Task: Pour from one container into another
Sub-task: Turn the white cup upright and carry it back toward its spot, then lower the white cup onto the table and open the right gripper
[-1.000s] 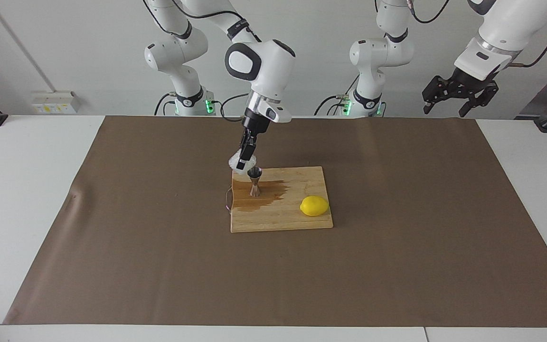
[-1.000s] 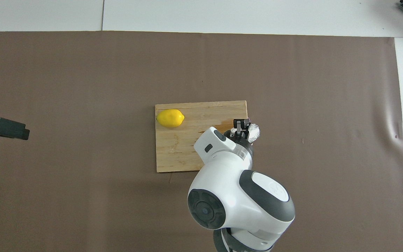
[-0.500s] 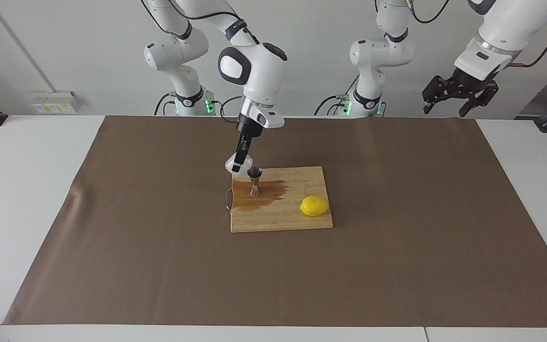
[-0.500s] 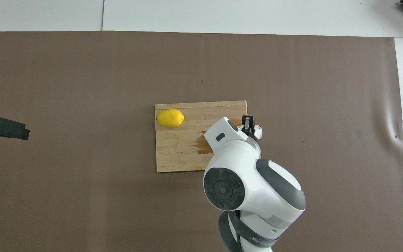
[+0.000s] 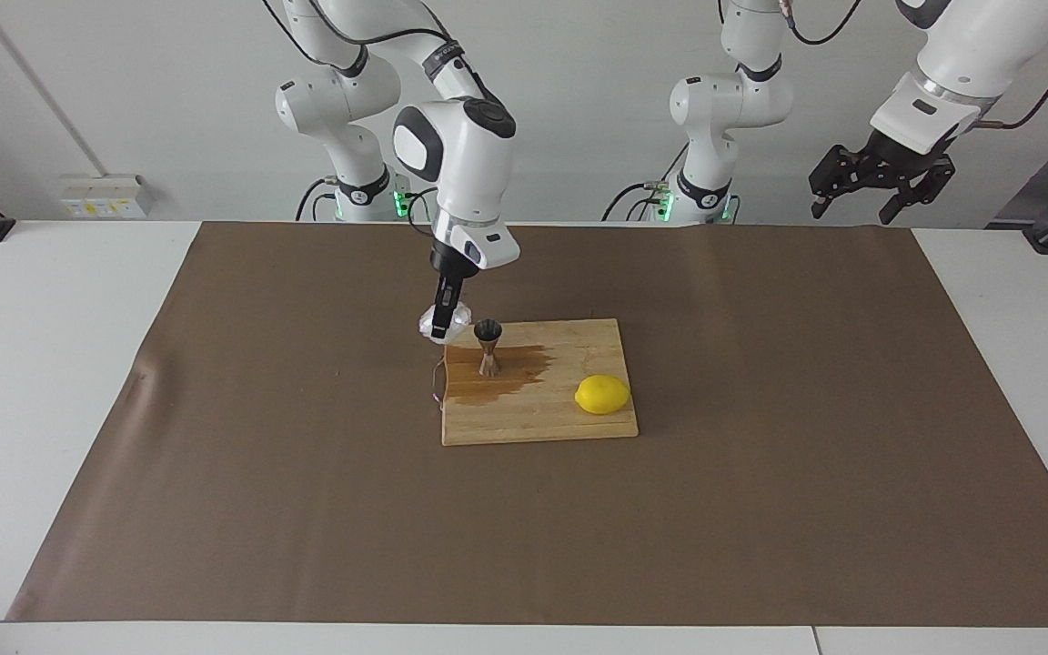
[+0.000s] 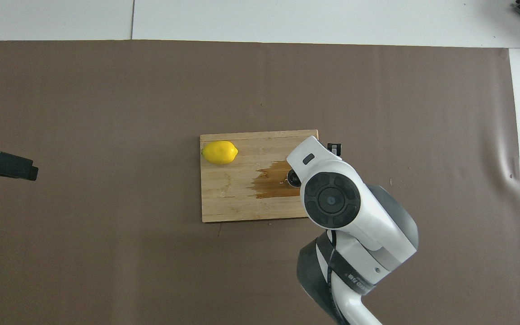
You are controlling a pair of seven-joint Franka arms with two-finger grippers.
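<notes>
My right gripper is clamped on the cup, held just off the board's upper left corner in the facing view. The jigger stands upright on the wet board immediately right of the cup, so any further pour means swinging back rightward over its mouth. My left gripper waits, fingers apart, at upper right.

Two glossy white arms here, dark grey caps on rounded joints, black cables looping up top, green lights glowing at both bases, and black fingers under white wrists.
</notes>
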